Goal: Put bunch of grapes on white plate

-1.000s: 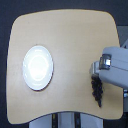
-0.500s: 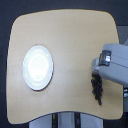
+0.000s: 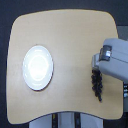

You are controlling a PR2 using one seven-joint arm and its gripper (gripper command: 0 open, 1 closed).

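The bunch of grapes [image 3: 96,86] is a dark, tapering cluster near the table's edge at the exterior view's right. Its upper end sits under the tip of my grey gripper [image 3: 96,69], which looks shut on that end, while the rest trails toward the front edge. The fingers themselves are blurred. The white plate [image 3: 37,67] lies on the exterior view's left half of the table, round and glossy, with nothing on it. A wide stretch of bare wood separates the plate from the grapes.
The light wooden table [image 3: 67,35] has rounded corners and dark floor around it. My bulky grey arm [image 3: 114,59] comes in from the exterior view's right edge and covers that side of the table.
The gripper and the top of the grapes have shifted slightly upward in the view. The plate has not moved.
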